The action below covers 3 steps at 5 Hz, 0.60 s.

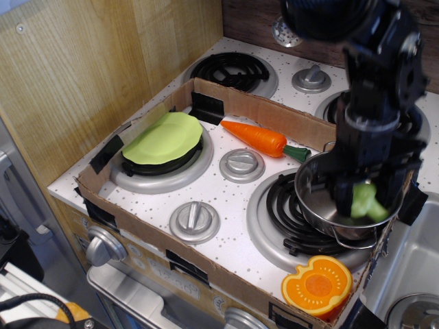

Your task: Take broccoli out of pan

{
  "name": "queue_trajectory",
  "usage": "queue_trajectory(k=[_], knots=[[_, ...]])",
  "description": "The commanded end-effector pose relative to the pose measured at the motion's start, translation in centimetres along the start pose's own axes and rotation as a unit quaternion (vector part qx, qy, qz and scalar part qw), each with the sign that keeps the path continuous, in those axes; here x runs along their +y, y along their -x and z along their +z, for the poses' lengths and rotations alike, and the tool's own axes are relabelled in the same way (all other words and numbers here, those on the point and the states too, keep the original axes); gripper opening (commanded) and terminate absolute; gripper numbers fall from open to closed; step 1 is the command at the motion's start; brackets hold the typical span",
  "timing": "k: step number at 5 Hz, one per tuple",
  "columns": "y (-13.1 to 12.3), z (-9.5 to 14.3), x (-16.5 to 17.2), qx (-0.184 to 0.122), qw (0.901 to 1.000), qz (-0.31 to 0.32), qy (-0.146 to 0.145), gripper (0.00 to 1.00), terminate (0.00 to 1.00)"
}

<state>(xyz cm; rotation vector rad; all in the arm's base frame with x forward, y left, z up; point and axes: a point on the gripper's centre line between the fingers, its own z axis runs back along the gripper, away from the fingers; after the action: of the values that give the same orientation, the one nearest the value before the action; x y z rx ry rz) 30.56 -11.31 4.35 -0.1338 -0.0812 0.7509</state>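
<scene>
Black end effector [365, 195] clamped on lumpy pale-green broccoli [365, 203] — inside shiny round steel pan [317, 205].

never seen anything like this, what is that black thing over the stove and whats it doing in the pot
The black thing is a robot arm, filmed by one camera looking down from the front. Its end is a pincer with two fingers, reaching into a shiny steel pan that sits on a toy stove burner. The fingers look closed around a pale-green toy broccoli, inside the pan. The picture is a little blurred there, so the grip is a best guess. A low cardboard wall fences the work area. Also inside it: a toy carrot, a lime-green plate on another burner, and an orange slice-shaped toy at the front.
</scene>
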Motion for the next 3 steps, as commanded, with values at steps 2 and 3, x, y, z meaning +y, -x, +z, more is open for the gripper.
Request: queue_trajectory(k=[2, 3], knots=[[-5.0, 8.5, 3.1, -0.027, 0.9994, 0.011, -0.015, 0.0, 0.0], [-6.9, 9.4, 5.1, -0.036, 0.9991, -0.012, -0.019, 0.0, 0.0]])
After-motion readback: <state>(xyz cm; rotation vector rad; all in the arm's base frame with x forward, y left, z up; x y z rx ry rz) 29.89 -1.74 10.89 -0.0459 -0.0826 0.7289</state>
